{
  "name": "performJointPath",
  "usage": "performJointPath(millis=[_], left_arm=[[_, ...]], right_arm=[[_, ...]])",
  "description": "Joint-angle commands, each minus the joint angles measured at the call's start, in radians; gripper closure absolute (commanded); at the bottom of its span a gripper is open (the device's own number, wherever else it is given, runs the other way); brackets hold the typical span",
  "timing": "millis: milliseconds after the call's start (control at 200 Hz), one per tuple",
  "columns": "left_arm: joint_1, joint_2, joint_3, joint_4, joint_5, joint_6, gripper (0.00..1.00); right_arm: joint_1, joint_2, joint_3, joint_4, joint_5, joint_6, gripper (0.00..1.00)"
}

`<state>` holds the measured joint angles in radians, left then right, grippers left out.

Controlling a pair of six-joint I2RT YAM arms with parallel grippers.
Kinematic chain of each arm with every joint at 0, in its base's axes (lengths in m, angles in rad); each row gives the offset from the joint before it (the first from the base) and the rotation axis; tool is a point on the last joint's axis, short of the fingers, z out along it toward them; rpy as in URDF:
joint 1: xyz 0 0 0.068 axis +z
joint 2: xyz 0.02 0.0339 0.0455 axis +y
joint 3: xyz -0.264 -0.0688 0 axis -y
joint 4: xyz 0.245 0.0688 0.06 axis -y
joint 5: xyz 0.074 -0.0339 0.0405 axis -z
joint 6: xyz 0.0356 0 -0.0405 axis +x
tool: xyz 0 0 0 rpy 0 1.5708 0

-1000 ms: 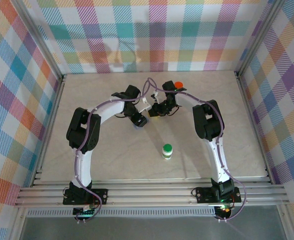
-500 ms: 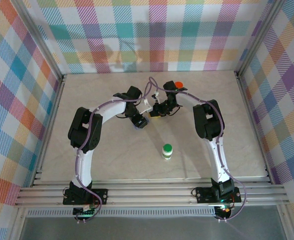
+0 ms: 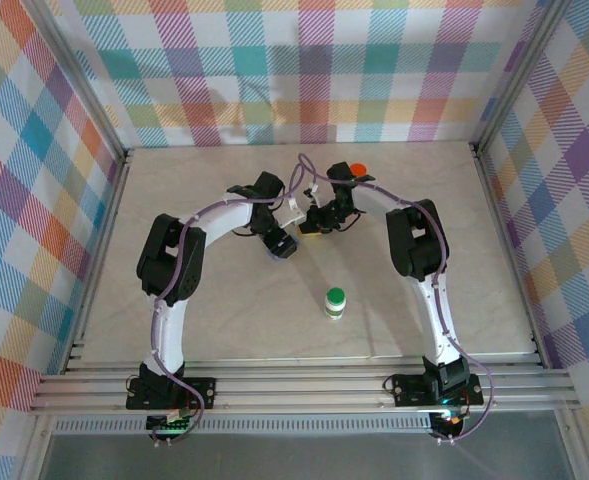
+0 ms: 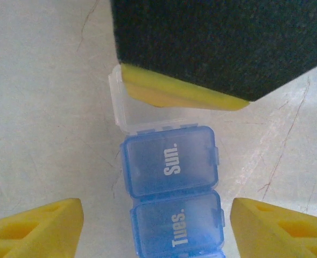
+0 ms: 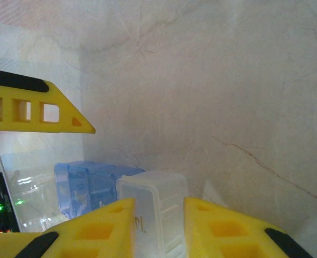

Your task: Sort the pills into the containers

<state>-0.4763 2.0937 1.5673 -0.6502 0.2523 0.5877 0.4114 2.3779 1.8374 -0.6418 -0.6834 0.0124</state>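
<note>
Pill organizer (image 4: 170, 169) lettered "Sun." and "Tues."

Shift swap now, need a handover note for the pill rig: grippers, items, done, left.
Left gripper: open, fingers either side of the blue pill organizer, not touching.
Right gripper: part open at the organizer's clear end compartment.
Green-capped bottle: upright, nearer the bases, apart from both arms. Orange-topped item: far side, by the right arm.
Done: cannot tell; Sun. and Tues. lids are closed.
Left: get pills into compartments.
</note>
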Motion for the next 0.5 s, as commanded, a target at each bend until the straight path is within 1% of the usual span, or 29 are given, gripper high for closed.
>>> performJointPath(millis=[0, 150, 295, 495], left_arm=[[-0.015, 0.002, 0.01, -0.026, 0.022, -0.009, 0.26], [-0.016, -0.005, 0.004, -0.026, 0.03, -0.008, 0.28], [-0.015, 0.008, 0.007, -0.04, -0.003, 0.003, 0.31], [-0.022, 0.012, 0.005, -0.045, -0.013, 0.014, 0.31]], right_arm=[[0.004, 0.049, 0.009, -0.063, 0.026, -0.003, 0.73], [0.004, 0.049, 0.012, -0.066, 0.027, -0.005, 0.73], [0.004, 0.049, 0.013, -0.071, 0.035, -0.005, 0.73], [0.005, 0.052, 0.016, -0.078, 0.032, -0.006, 0.73]])
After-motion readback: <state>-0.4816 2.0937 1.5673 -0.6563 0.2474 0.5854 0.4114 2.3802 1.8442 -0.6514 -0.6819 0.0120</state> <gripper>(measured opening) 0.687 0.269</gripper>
